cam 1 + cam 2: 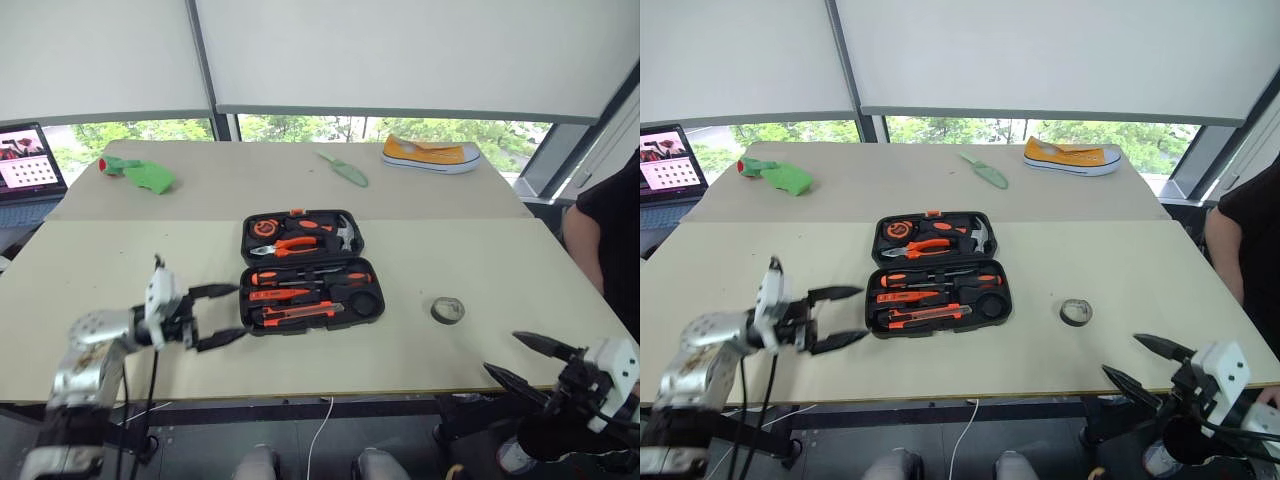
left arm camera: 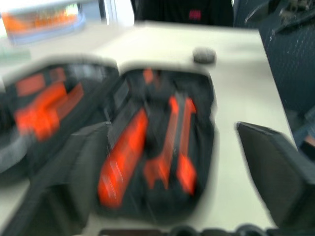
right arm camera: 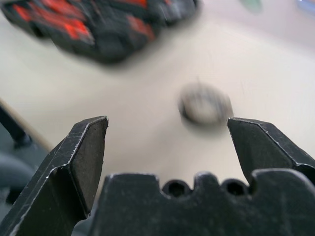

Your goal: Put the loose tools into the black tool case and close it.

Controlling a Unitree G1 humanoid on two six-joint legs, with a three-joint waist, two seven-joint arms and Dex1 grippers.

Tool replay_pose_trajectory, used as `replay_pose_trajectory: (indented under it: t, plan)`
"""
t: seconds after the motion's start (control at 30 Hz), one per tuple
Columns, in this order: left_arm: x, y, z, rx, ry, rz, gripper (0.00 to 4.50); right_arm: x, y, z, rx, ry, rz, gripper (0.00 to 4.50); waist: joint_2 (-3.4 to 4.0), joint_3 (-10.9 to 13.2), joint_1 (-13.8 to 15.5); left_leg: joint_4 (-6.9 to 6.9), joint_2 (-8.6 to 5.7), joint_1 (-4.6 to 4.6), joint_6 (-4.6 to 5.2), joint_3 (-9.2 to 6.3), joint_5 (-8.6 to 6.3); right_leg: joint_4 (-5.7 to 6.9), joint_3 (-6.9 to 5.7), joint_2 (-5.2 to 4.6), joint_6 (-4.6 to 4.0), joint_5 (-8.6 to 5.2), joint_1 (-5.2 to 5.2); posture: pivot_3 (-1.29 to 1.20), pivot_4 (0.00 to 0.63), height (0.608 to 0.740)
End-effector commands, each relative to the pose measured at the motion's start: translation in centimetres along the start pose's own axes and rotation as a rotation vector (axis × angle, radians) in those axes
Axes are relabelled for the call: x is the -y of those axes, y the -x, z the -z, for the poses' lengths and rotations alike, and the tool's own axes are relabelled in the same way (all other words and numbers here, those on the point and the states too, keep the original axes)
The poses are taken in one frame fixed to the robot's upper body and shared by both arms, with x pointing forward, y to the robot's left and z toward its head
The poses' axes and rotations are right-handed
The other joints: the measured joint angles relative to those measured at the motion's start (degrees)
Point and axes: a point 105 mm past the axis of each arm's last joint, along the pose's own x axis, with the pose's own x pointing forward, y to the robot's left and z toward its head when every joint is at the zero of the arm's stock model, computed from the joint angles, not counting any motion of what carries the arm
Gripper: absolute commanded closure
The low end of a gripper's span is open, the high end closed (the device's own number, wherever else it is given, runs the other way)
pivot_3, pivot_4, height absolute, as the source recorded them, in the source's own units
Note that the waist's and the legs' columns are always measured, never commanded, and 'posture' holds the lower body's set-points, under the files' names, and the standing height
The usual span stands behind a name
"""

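The black tool case (image 1: 370, 297) lies open in the middle of the table. Its near half holds two orange-and-black screwdrivers (image 1: 300, 277) and the utility knife (image 1: 296, 315). Pliers, a hammer and a tape measure sit in its far half. The dark grey tape roll (image 1: 447, 310) lies loose on the table to the right of the case, and it also shows ahead of the right fingers (image 3: 88, 147) as the tape roll (image 3: 204, 104). My left gripper (image 1: 240, 312) is open and empty just left of the case (image 2: 162, 147). My right gripper (image 1: 501, 352) hangs open and empty off the table's front right edge.
A yellow shoe (image 1: 430, 153) and a green knife-like item (image 1: 343, 168) lie at the far side of the table. A green object (image 1: 140, 175) rests at the far left, beside a laptop (image 1: 28, 160). A person (image 1: 610, 230) stands at the right edge.
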Motion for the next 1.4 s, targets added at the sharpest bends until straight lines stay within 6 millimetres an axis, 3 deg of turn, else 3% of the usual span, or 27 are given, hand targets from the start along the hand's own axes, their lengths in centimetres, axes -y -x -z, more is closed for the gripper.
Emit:
replay_pose_trajectory:
  t: [0.03,0.13,0.3,0.5,0.7,0.83,1.13,1.2,1.33,1.4]
  plan:
    - [1.0,0.9,-1.6,0.059,-0.09,0.001,0.05,0.3,-0.4,-0.9,-0.02,0.056,-0.043,0.0,0.01,0.0,-0.1,0.0,0.0,0.0,-0.15,0.02,-0.09,-0.01,0.0,-0.03,0.01,0.04,-0.03,0.0,0.15,0.74]
    - [2.1,1.0,-1.8,0.09,-0.069,0.027,0.05,0.0,-1.4,-1.4,-0.084,0.08,-0.128,0.0,0.05,0.0,-0.3,0.0,-0.02,0.07,-0.3,0.09,-0.18,-0.01,0.04,-0.14,0.0,0.08,-0.02,0.0,0.15,0.74]
    - [3.8,-1.3,-3.1,0.148,-0.076,0.125,0.05,-0.1,-5.1,-4.0,-0.221,0.217,-0.268,0.0,0.08,0.1,-0.4,0.0,-0.04,0.03,-0.3,0.11,-0.17,-0.01,0.04,-0.14,0.01,0.09,-0.09,0.0,0.15,0.74]
    - [4.3,-2.7,-2.7,0.147,-0.052,0.138,0.05,-0.5,-7.3,-3.4,-0.357,0.261,-0.345,0.0,0.05,0.1,0.2,-0.04,-0.03,-0.08,0.16,0.01,-0.09,-0.02,0.02,0.0,0.02,-0.02,-0.09,0.0,0.15,0.74]
    - [4.3,-3.1,-2.3,0.167,-0.063,0.128,0.05,1.7,-10.3,-2.4,-0.433,0.335,-0.289,0.0,0.02,0.1,0.1,-0.03,-0.06,-0.16,0.25,0.07,-0.24,-0.12,0.08,0.0,0.11,0.1,-0.14,0.0,0.15,0.74]
    - [4.3,-2.8,-1.4,0.17,-0.061,0.117,0.0,1.2,-12.0,-3.0,-0.421,0.327,-0.334,0.97,0.03,0.1,-0.2,-0.03,-0.05,-0.13,0.25,0.07,-0.23,-0.09,0.08,0.01,0.09,0.1,-0.16,0.0,0.15,0.74]
    - [4.4,-2.1,-0.7,0.194,-0.078,0.093,0.0,1.6,-11.9,-3.9,-0.483,0.388,-0.389,4.22,0.03,0.1,-0.2,-0.03,-0.04,-0.14,0.25,0.08,-0.24,-0.07,0.07,0.01,0.09,0.11,-0.16,0.0,0.15,0.74]
    - [4.4,-2.0,-0.7,0.202,-0.079,0.084,0.0,1.3,-11.6,-4.2,-0.479,0.397,-0.424,4.42,0.04,0.1,-0.2,-0.03,-0.05,-0.15,0.25,0.08,-0.24,-0.07,0.07,0.01,0.09,0.1,-0.17,0.0,0.15,0.74]
    - [4.6,-1.6,-0.2,0.223,-0.073,0.025,0.0,-3.7,-14.0,-10.4,-0.129,0.375,-0.636,4.42,0.03,0.1,-1.1,-0.04,0.01,-0.12,0.3,0.1,-0.27,-0.06,0.09,0.05,0.06,0.11,-0.2,0.0,0.15,0.74]
    - [4.5,-1.5,-0.1,0.235,-0.069,0.005,0.0,-5.2,-15.1,-12.2,-0.058,0.353,-0.668,4.42,0.06,0.2,-1.8,-0.04,0.06,-0.07,0.32,0.04,-0.28,0.02,0.09,0.14,0.01,0.13,-0.19,0.0,0.15,0.74]
